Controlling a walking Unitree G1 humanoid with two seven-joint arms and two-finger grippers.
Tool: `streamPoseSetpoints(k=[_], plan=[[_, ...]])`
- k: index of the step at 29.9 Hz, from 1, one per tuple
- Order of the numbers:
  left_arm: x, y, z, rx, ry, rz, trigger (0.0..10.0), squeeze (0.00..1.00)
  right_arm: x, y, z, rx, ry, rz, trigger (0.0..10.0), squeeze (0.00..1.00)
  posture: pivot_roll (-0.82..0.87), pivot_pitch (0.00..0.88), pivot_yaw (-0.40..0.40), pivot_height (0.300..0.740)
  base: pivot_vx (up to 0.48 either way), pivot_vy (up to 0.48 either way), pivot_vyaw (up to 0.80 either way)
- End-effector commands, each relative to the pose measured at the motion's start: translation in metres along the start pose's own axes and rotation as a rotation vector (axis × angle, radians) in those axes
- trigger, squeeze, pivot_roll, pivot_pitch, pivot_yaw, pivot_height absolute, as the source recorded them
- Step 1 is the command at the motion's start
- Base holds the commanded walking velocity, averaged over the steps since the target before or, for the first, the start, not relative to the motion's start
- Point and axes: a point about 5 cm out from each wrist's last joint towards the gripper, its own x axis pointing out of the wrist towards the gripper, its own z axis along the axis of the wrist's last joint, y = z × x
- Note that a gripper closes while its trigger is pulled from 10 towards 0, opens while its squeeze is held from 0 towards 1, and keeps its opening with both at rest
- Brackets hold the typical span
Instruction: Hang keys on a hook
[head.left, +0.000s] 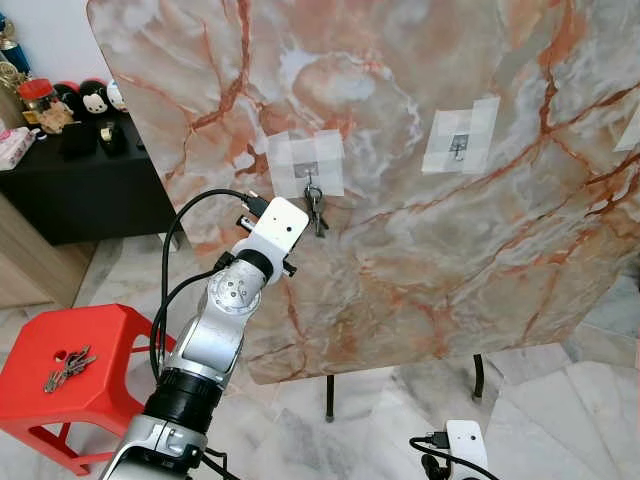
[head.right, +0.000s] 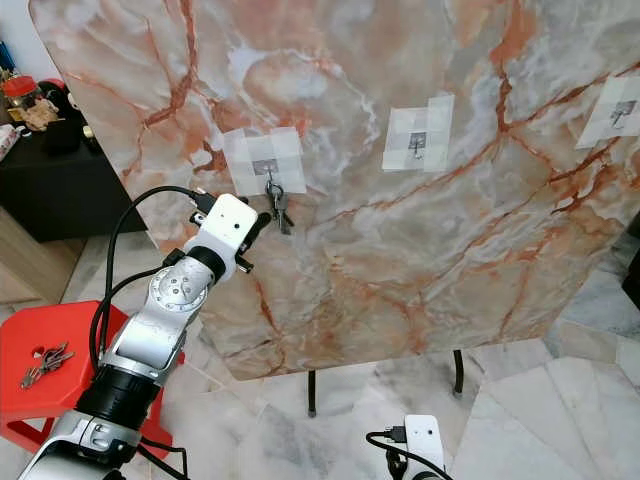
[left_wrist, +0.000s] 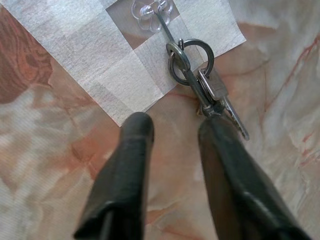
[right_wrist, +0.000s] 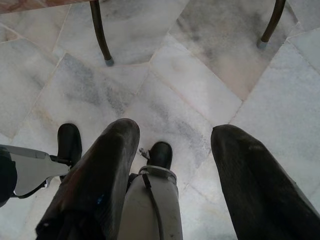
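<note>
A bunch of keys (left_wrist: 200, 75) hangs by its ring from a clear hook (left_wrist: 152, 7), which sits in a white tape patch on the tilted marble board (head.left: 420, 260). My left gripper (left_wrist: 172, 125) is raised just below that hook, open and holding nothing. One of its fingertips (left_wrist: 217, 125) is right beside the keys' clasp; I cannot tell whether it touches. From the head, the keys (head.left: 315, 210) dangle just past the left wrist's white housing (head.left: 278, 225). My right gripper (right_wrist: 175, 132) hangs low over the floor, open and holding nothing.
A second bunch of keys (head.left: 68, 368) lies on a red stool (head.left: 105, 335) at lower left. Two more taped hooks (head.left: 458, 148) (head.right: 622, 108) sit further right on the board. The board's thin black legs (head.left: 329, 398) stand on the marble floor. A black cabinet (head.left: 80, 190) stands at back left.
</note>
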Motion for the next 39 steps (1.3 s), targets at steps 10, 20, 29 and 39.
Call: streamPoseSetpoints(k=[10, 20, 29, 39], plan=[[-0.015, 0.019, -0.005, -0.138, -0.073, 0.099, 10.0, 1.0, 0.0, 0.002, -0.002, 0.006, 0.007, 0.004, 10.0, 0.0, 0.09, 0.077, 0.038, 0.74, 0.0, 0.0, 0.0], [-0.057, 0.031, -0.05, -0.221, -0.062, 0.176, 10.0, 0.0, 0.0, 0.002, -0.001, 0.013, 0.006, -0.002, 10.0, 0.0, 0.1, 0.076, 0.034, 0.74, 0.0, 0.0, 0.0], [-0.11, 0.002, -0.16, -0.216, 0.372, 0.099, 10.0, 0.0, 0.001, 0.002, 0.001, 0.023, 0.003, -0.009, 10.0, 0.0, 0.1, 0.033, 0.004, 0.74, 0.0, 0.0, 0.0], [-0.139, -0.046, -0.209, -0.305, 0.689, 0.031, 10.0, 0.0, 0.001, -0.003, 0.007, 0.018, -0.007, -0.021, 10.0, 0.0, 0.1, 0.009, -0.009, 0.74, 0.0, 0.0, 0.0]])
